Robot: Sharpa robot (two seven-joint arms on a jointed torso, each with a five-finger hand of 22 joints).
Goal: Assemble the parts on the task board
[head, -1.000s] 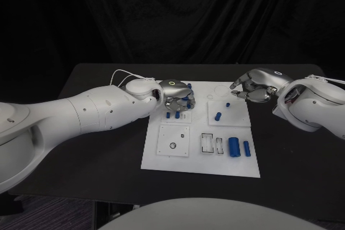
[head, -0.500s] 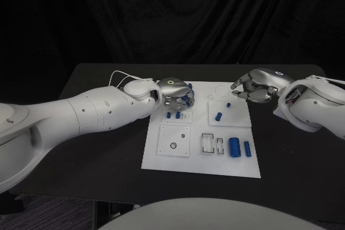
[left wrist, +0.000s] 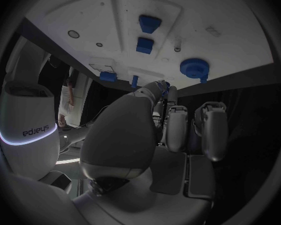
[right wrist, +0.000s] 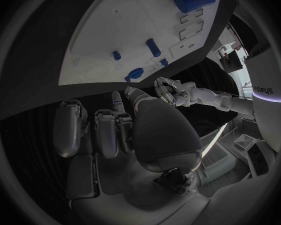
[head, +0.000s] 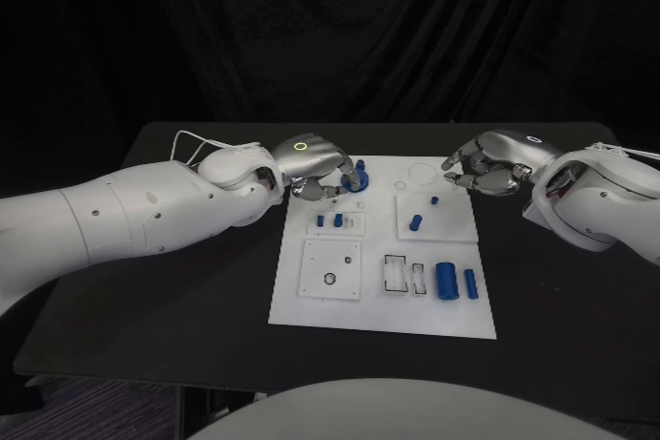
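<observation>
Centrally on the black tabletop (head: 206,297) the white task board (head: 379,311) is laid, and the blue parts are spread over it. Near the board's 11 o'clock corner a round blue part (head: 357,181) is seen, just beside the left hand (head: 311,165). Two small blue parts (head: 330,220) are placed a little toward 6 o'clock from that hand. A long blue peg (head: 418,222) and a small blue piece (head: 436,200) are found on the raised plate toward 1 o'clock. At about 4 o'clock a thick blue cylinder (head: 447,280) lies next to a thinner blue rod (head: 472,284).

The left hand is held over the board's 11 o'clock corner; its fingers (left wrist: 206,130) are curled in, and something blue seems to be kept between them. The right hand (head: 488,163) is held at the board's 1 o'clock corner, with the fingers (right wrist: 107,132) curled inward on nothing visible.
</observation>
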